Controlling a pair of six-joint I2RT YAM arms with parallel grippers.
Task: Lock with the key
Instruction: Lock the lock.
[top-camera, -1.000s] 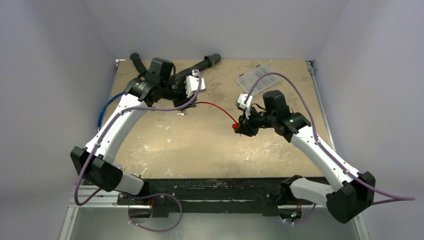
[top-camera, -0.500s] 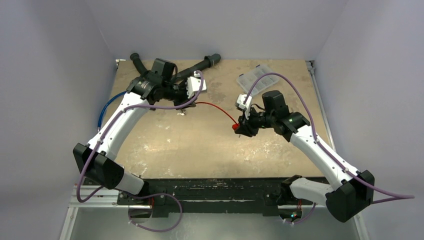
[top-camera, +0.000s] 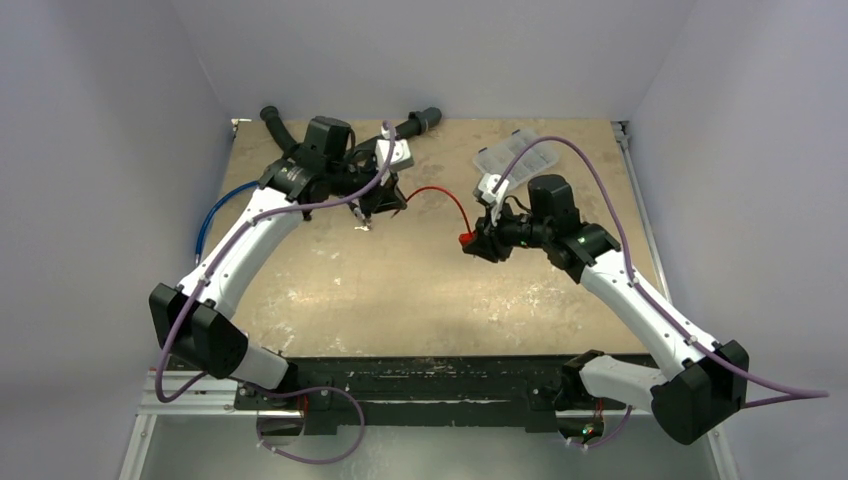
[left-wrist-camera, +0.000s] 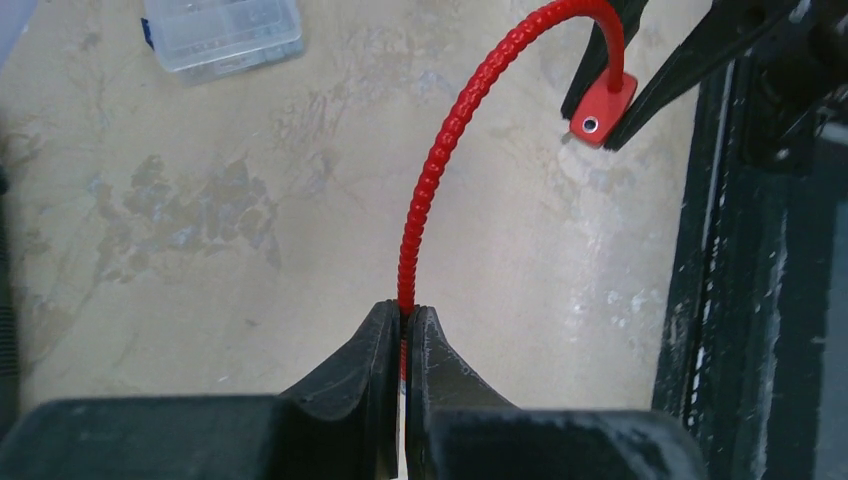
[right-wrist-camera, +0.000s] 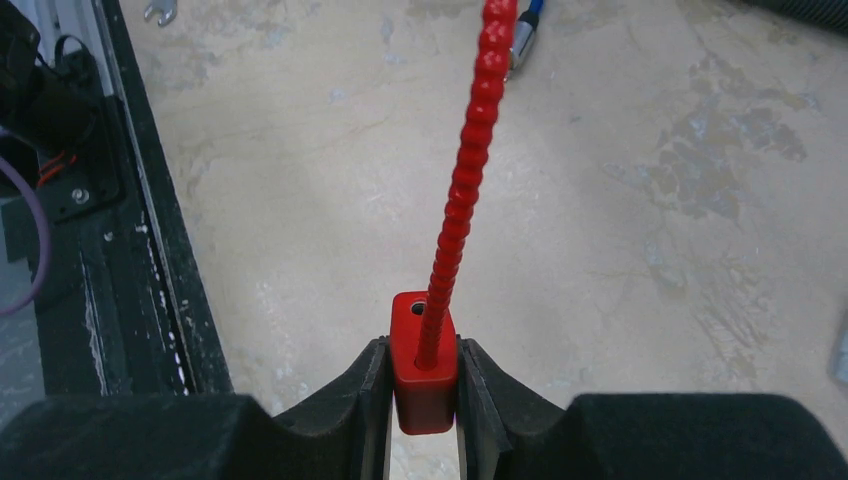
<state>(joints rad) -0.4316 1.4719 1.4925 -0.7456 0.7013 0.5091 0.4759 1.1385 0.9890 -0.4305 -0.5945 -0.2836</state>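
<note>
The thin red cable (left-wrist-camera: 440, 150) arches between my two grippers above the table. My left gripper (left-wrist-camera: 404, 318) is shut on the cable's free end; in the top view it (top-camera: 392, 200) is at the table's back left. My right gripper (right-wrist-camera: 423, 360) is shut on the small red lock body (right-wrist-camera: 423, 385), whose open hole faces up beside the cable. In the top view the right gripper (top-camera: 476, 244) holds the lock body (top-camera: 466, 240) near the table's middle. The left wrist view shows the lock body (left-wrist-camera: 603, 100) between the right fingers. I cannot make out the key.
A clear plastic compartment box (top-camera: 512, 155) lies at the back right, also in the left wrist view (left-wrist-camera: 222, 30). A silver spanner (right-wrist-camera: 160, 10) lies near the black front rail (right-wrist-camera: 150, 230). Black hoses (top-camera: 415, 122) lie along the back edge, and a blue cable (top-camera: 215, 212) at the left.
My left gripper swung right and turned, bringing the cable end closer to the lock. The cable was already curved and still arches. My right gripper shifted slightly back with the lock body.
</note>
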